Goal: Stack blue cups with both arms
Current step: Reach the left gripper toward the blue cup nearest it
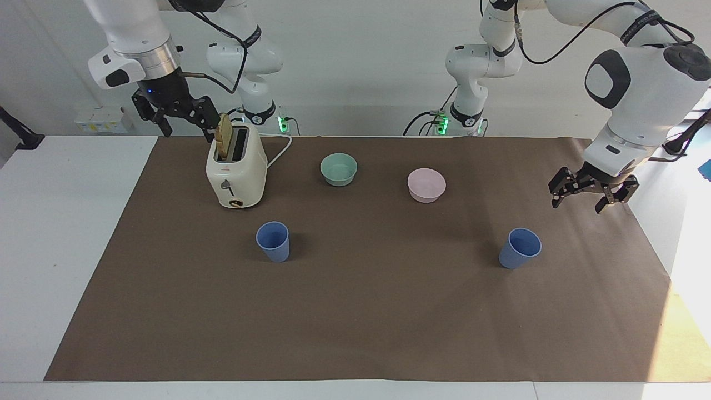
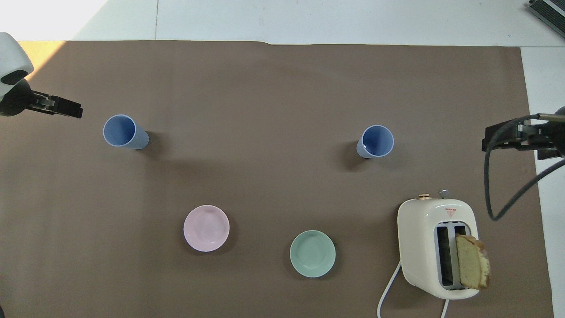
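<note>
Two blue cups stand upright on the brown mat. One cup (image 1: 519,248) (image 2: 125,132) is toward the left arm's end, the other cup (image 1: 273,241) (image 2: 376,141) toward the right arm's end, farther from the robots than the toaster. My left gripper (image 1: 579,203) (image 2: 66,108) is open and empty, up in the air over the mat's edge beside the first cup, apart from it. My right gripper (image 1: 188,132) (image 2: 507,139) is open and empty, held up beside the toaster's top, waiting.
A cream toaster (image 1: 236,169) (image 2: 437,247) with a bread slice (image 1: 224,136) sticking out stands near the right arm. A green bowl (image 1: 339,169) (image 2: 312,254) and a pink bowl (image 1: 426,185) (image 2: 206,228) sit between the cups and the robots.
</note>
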